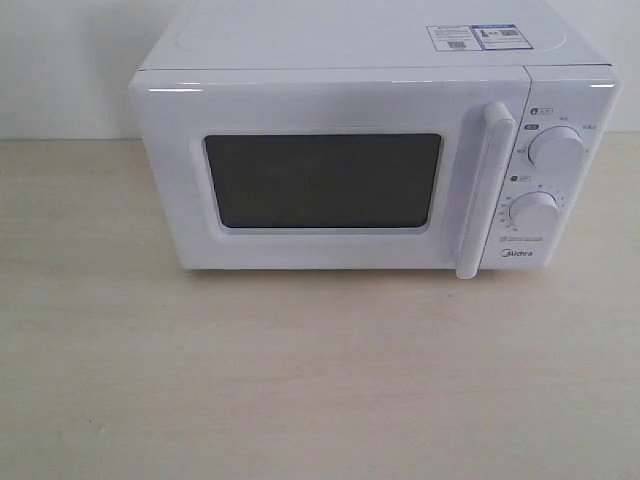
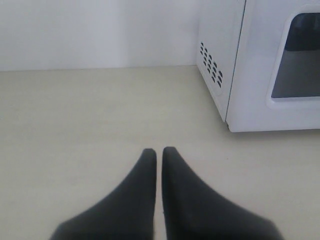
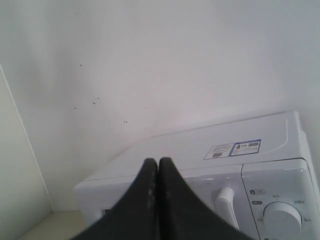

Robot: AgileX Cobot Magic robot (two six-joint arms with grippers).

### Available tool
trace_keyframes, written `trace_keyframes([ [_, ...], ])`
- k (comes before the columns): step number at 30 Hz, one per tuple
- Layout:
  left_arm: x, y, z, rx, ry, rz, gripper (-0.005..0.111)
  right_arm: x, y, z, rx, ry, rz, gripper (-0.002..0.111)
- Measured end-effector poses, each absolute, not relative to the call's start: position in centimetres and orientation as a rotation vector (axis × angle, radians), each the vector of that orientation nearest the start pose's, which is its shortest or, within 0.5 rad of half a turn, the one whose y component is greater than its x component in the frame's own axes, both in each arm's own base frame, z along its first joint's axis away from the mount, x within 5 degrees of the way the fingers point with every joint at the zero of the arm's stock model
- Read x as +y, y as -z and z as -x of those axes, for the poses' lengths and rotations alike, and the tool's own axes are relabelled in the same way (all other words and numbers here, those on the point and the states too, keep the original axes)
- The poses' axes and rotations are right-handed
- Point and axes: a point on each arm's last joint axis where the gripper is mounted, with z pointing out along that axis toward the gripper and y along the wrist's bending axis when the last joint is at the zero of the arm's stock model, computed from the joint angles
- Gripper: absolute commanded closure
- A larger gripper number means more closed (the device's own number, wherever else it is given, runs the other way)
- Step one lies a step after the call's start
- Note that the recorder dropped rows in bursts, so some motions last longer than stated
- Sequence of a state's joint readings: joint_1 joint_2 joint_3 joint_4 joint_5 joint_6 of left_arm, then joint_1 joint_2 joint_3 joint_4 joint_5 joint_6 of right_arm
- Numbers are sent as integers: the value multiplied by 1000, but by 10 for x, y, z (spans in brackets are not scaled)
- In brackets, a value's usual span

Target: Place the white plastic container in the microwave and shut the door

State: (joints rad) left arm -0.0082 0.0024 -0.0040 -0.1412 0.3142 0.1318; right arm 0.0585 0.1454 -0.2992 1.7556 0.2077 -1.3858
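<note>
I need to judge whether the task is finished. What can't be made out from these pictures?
1. Microwave interior: exterior view, the dark window of the door shows nothing behind it, so whether the white plastic container, seen in no view, is inside cannot be told.
2. Stickers and dial labels: exterior view, print too small to read.
3. Microwave front: left wrist view, mostly cut off by the picture's edge.

Microwave (image 1: 330, 40) all white, incl. door (image 1: 330, 105), handle (image 1: 487, 190) and dials (image 1: 556, 150). Window (image 1: 322, 180) dark grey. Stickers (image 1: 473, 37) white with blue. Vent slots (image 2: 211, 64) dark. Table (image 1: 300, 380) pale beige, faint grain. Wall (image 3: 150, 65) white, few dark specks. Left gripper (image 2: 159, 152) and right gripper (image 3: 158, 162) black.
</note>
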Motion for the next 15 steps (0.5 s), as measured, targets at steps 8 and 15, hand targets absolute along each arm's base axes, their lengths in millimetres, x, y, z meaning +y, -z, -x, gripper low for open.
trace_keyframes([
  [8, -4, -186, -54, 1793, 47, -36, 103, 21, -307, -49, 1314, -504, -32, 108],
  [15, -4, -186, -54, 1793, 47, -36, 103, 15, -306, -51, 1319, -449, -87, 108],
])
